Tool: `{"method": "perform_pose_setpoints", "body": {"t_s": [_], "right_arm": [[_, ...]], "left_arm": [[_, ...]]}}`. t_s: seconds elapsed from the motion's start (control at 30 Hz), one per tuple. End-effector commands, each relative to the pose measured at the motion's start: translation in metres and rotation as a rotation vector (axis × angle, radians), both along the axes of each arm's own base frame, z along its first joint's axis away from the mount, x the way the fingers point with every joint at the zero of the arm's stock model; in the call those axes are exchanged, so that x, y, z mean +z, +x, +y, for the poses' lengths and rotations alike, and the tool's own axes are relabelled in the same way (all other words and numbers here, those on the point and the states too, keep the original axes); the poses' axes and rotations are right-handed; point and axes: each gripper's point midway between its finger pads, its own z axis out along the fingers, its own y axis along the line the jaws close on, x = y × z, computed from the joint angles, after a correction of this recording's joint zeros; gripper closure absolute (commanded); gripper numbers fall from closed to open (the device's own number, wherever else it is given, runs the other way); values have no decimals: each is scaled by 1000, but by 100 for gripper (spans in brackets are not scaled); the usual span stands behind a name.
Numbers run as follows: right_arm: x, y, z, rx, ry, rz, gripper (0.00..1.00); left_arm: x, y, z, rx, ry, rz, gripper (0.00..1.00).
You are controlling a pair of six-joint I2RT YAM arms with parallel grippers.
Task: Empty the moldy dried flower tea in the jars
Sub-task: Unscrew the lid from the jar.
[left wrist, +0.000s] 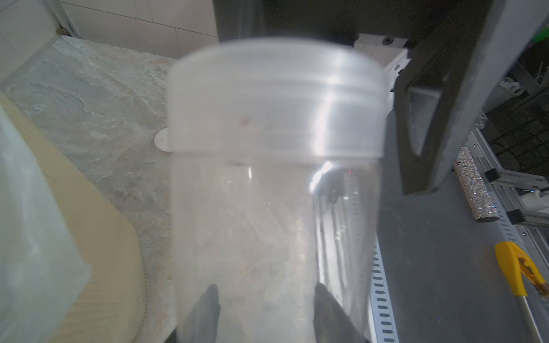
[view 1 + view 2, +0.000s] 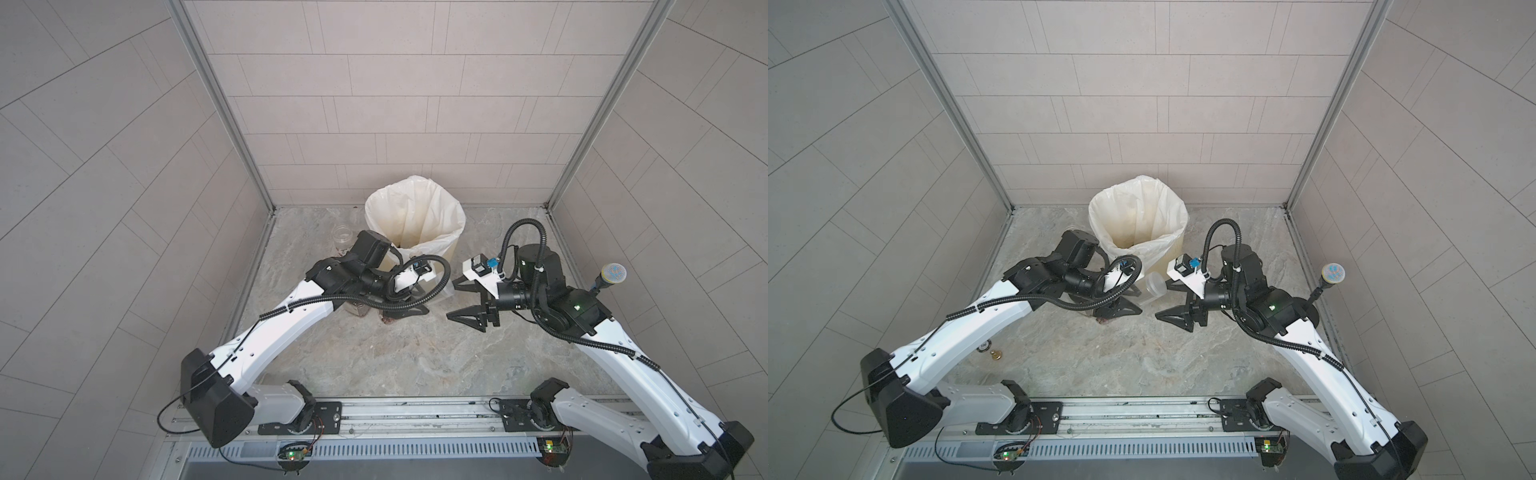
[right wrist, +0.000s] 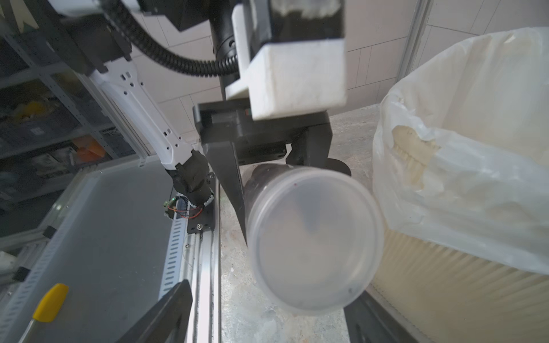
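Clear cyl. jar [image 1: 273, 222], frosted lid [image 3: 315, 237] on, beside cream ribbed bin [image 3: 445, 282]; L jaws clamped on it, R jaws apart. We fear: lid grip slips, jar twists.

The jar [image 1: 267, 222] is clear glossy plastic, its lid [image 3: 315, 240] frosted; the liner [image 3: 475, 193] thin crinkled film; the tabletop [image 2: 395, 353] matt stone.

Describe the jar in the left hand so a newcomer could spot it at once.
Find the cream bin with white liner at the table's back. Just in front of it, the left hand grips a clear jar. Only it lies sideways, capped by a frosted lid; the jar beside the bin stands upright.
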Motion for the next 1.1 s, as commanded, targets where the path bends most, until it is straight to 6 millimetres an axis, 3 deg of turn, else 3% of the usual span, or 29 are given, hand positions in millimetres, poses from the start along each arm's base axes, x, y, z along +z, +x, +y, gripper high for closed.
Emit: {"method": "perform_pose_setpoints", "body": {"t_s": [0.0, 0.13, 0.27, 0.4, 0.63, 0.83, 0.97, 1.07], "right_arm": [[17, 15, 1, -126, 60, 198, 18], [24, 28, 9, -176, 100, 410, 24], [26, 36, 13, -197, 115, 511, 30], [17, 38, 11, -215, 34, 521, 31], [28, 37, 11, -197, 18, 494, 32], [12, 29, 9, -163, -53, 515, 41], [5, 27, 5, -158, -97, 470, 55], [3, 25, 3, -116, -130, 382, 58]], "left_arm": [[10, 12, 0, 50, -41, -87, 54], [12, 17, 2, 80, -51, -127, 54], [8, 18, 4, 90, -33, -131, 54], [4, 17, 4, 87, -24, -124, 54], [2, 17, 4, 86, -12, -109, 54], [4, 17, 3, 81, -17, -105, 54], [4, 14, 1, 66, -19, -90, 54], [4, 11, 1, 43, -24, -85, 54]]}}
